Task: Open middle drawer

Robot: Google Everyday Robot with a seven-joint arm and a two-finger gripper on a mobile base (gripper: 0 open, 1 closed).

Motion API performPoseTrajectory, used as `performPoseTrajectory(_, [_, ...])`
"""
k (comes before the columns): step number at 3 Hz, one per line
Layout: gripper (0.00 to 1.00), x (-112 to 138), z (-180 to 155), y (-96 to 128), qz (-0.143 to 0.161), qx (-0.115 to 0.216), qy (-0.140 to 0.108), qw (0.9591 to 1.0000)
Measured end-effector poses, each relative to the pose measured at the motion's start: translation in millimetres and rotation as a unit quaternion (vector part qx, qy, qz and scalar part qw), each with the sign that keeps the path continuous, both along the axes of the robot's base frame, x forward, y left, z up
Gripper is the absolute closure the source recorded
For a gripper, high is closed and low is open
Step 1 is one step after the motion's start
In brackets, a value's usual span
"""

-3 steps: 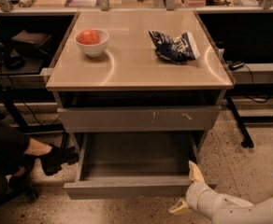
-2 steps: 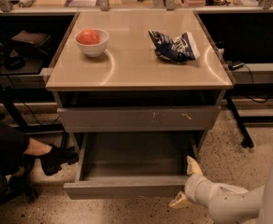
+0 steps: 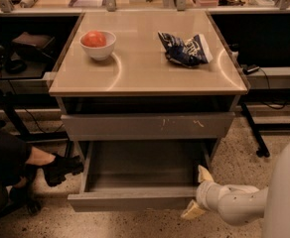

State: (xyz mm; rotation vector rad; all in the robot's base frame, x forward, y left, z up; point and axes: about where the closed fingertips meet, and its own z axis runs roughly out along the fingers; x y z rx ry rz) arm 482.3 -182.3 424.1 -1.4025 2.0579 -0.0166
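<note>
- Since the earlier frame the gripper (image 3: 198, 193) has barely shifted, while the arm behind it fills more of the right edge.
- Fingers spread, seemingly straddling the drawer (image 3: 135, 201) front's right end.
- Drawer stretches leftward from it, pulled well out, nothing visible inside.
- Bowl (image 3: 99, 53) holds a red fruit (image 3: 94, 38).

The robot's white arm (image 3: 244, 205) reaches in from the lower right of the view, its rounded wrist (image 3: 212, 195) pointing left and the gripper (image 3: 198, 193) held low, its two tan fingers (image 3: 203, 173) spread apart, one angled up, the other down.
</note>
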Motion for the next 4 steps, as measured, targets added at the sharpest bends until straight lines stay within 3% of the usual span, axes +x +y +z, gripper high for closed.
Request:
performPoseTrajectory(2, [0.0, 4.0, -19.9, 4.9, -0.004, 0.04, -0.006, 0.9992])
performPoseTrajectory(3, [0.0, 2.7, -20.9, 5.0, 0.002, 0.039, -0.007, 0.9992])
performPoseTrajectory(4, [0.18, 2.7, -20.9, 5.0, 0.002, 0.039, -0.007, 0.9992])
